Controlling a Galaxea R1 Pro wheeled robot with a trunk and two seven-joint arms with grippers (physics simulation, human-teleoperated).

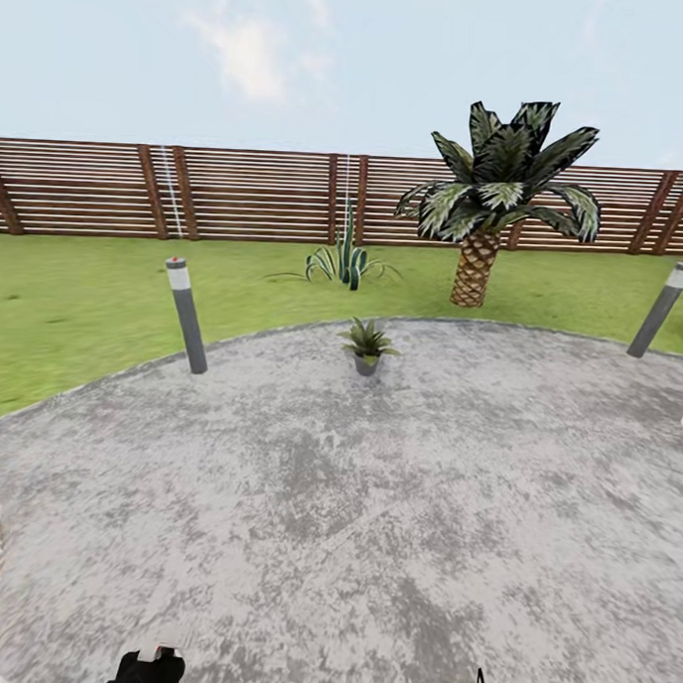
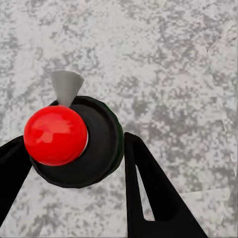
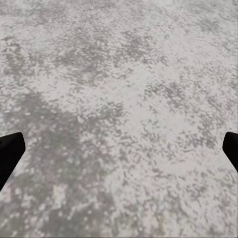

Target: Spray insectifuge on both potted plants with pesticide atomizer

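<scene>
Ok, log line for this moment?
left gripper: shut on pesticide atomizer | right gripper: open, empty, above paving | potted plant: one ahead, on paving near lawn edge

No legible text or labels

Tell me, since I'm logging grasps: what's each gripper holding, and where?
Left gripper clamps the pesticide atomizer around its black end. Right gripper is open, holding nothing.
</scene>
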